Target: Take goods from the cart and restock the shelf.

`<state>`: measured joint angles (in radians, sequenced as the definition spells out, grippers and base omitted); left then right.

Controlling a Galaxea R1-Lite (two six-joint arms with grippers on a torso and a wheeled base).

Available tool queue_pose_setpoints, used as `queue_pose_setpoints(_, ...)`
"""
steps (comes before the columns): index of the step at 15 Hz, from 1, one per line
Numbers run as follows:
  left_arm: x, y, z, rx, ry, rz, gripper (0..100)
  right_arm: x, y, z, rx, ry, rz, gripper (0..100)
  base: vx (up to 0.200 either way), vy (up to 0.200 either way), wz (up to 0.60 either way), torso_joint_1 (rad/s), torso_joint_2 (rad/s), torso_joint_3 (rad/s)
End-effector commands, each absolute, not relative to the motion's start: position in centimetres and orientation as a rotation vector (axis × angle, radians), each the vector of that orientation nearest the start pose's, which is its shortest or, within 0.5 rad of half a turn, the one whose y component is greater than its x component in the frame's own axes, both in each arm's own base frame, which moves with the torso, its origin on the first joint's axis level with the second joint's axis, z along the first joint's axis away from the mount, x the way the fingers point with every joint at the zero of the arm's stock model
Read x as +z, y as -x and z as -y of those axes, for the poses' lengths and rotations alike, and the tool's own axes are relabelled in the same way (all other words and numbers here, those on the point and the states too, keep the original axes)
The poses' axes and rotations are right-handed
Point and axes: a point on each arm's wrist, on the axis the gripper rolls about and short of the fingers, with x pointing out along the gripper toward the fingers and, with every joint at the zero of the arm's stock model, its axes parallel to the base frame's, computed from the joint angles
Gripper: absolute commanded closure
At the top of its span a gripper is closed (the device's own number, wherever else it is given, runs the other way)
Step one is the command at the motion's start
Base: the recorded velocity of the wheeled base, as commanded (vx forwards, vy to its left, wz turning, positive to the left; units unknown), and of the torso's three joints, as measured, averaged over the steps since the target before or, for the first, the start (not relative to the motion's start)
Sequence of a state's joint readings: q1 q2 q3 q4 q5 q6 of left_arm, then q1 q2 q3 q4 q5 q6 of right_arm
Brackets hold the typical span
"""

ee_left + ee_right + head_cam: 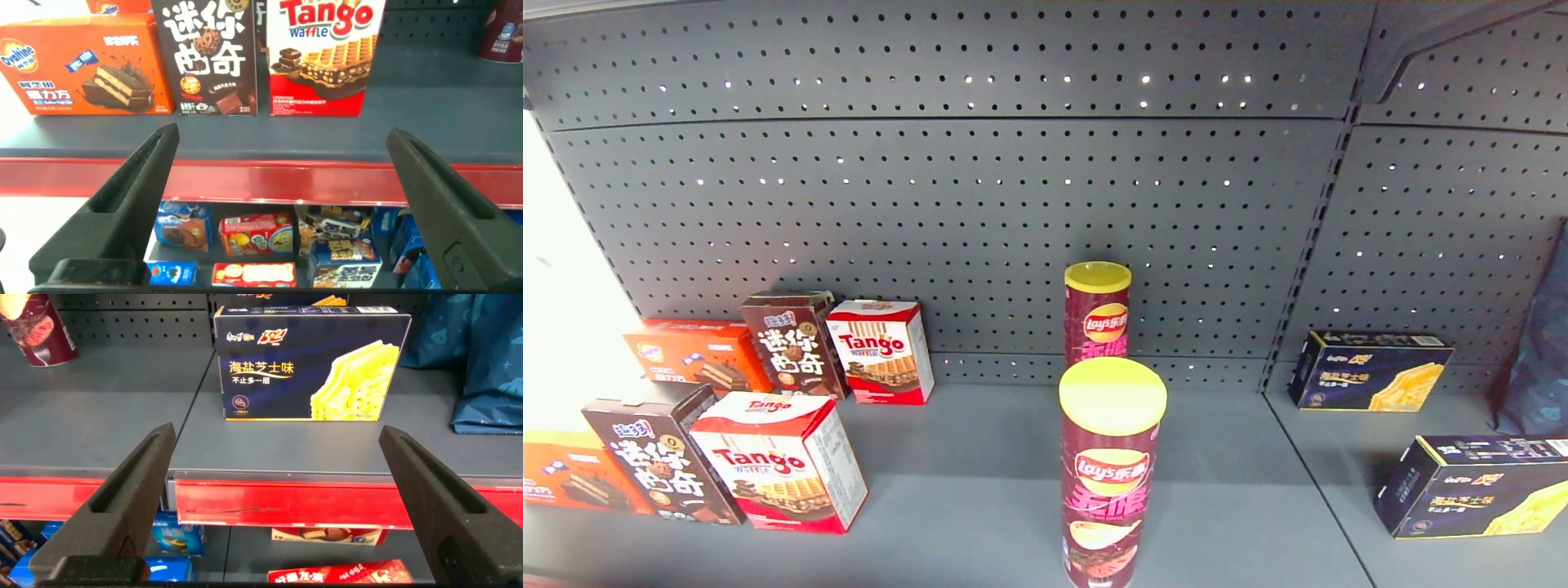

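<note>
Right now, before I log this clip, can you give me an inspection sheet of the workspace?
Surface: grey shelf with a red front edge.
Job's things: front can and rear can upright, in line mid-shelf; six snack boxes in two rows at the left; two dark blue boxes at the right.
Clutter: blue patterned bag at the far right.
Grippers: left gripper and right gripper open, empty, in front of the shelf's edge.
Cables: nothing seen.
Surroundings: pegboard back panel; stocked lower shelf beneath.
</note>
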<state>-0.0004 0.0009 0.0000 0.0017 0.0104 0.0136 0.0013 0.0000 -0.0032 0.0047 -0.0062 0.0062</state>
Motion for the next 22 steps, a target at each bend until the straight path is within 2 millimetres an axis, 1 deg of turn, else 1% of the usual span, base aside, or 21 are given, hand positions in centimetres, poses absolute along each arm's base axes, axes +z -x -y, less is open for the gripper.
queue_pose_setpoints(1,7.53,2.28,-0.03,0.011,-0.014,-0.002,0,7.59,2.30,0.02,-0.005,-0.008,-0.002,0,0.000,0.000,0.00,0.000,0.00,0.000)
queue_pose_setpoints(5,7.53,2.28,-0.02,0.009,-0.014,-0.002,0,7.59,2.30,0.02,-0.005,-0.006,-0.002,0,0.000,0.000,0.00,0.000,0.00,0.000)
queue_pose_setpoints(7,7.53,2.28,-0.01,0.005,-0.015,-0.002,0,7.63,2.31,0.02,-0.005,-0.006,0.000,0,0.000,0.200,0.00,0.002,0.00,0.002)
queue_pose_setpoints(17,7.53,2.28,-0.02,0.005,-0.014,-0.002,0,7.59,2.30,0.02,-0.005,-0.006,-0.002,0,0.000,0.000,0.00,0.000,0.00,0.000)
queue_pose_setpoints(19,7.53,2.28,-0.02,0.005,-0.014,-0.002,0,7.59,2.30,0.02,-0.005,-0.006,-0.002,0,0.000,0.000,-0.60,0.002,0.00,0.027)
queue_pose_setpoints(22,7.53,2.28,-0.02,0.005,-0.012,-0.002,0,7.63,2.31,0.02,-0.005,-0.008,0.000,0,0.000,0.000,0.00,0.000,0.00,0.000)
